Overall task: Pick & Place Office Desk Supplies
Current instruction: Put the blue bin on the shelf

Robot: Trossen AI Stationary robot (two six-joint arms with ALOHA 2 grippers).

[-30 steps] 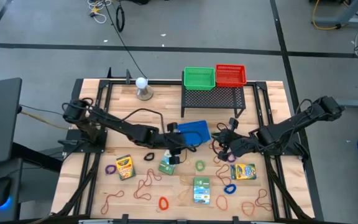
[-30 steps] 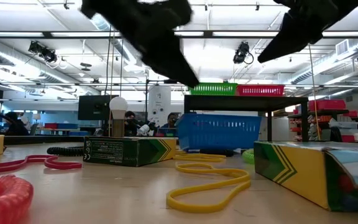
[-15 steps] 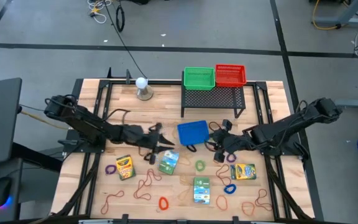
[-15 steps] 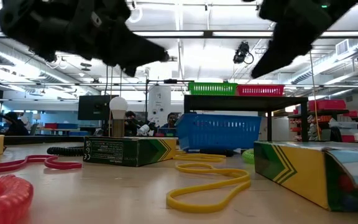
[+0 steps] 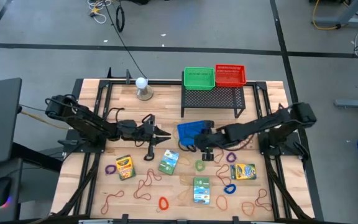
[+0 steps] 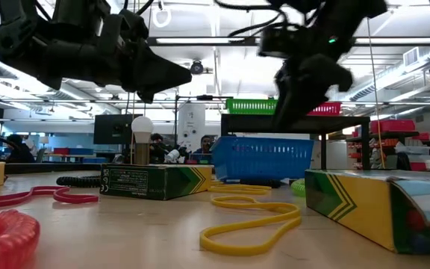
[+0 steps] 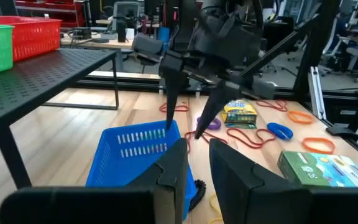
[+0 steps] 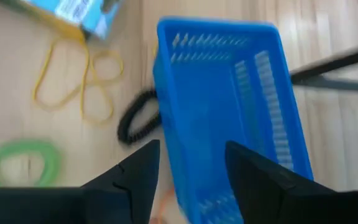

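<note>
- Your right claw (image 5: 205,154) hangs open and empty over the blue slotted plastic basket (image 5: 191,132), probably to grasp it.
- Your left claw (image 5: 158,135), nearly closed, grips nothing beside it.
- Crayon boxes (image 5: 167,162) and rubber bands (image 5: 146,182) lie scattered across the bench (image 5: 266,118).

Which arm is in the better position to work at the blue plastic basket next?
Probably the right. The right claw hangs directly at the blue plastic mesh basket, fingers apart, with the basket filling its wrist view. The left claw sits beside the basket, nearly closed and empty.
</note>
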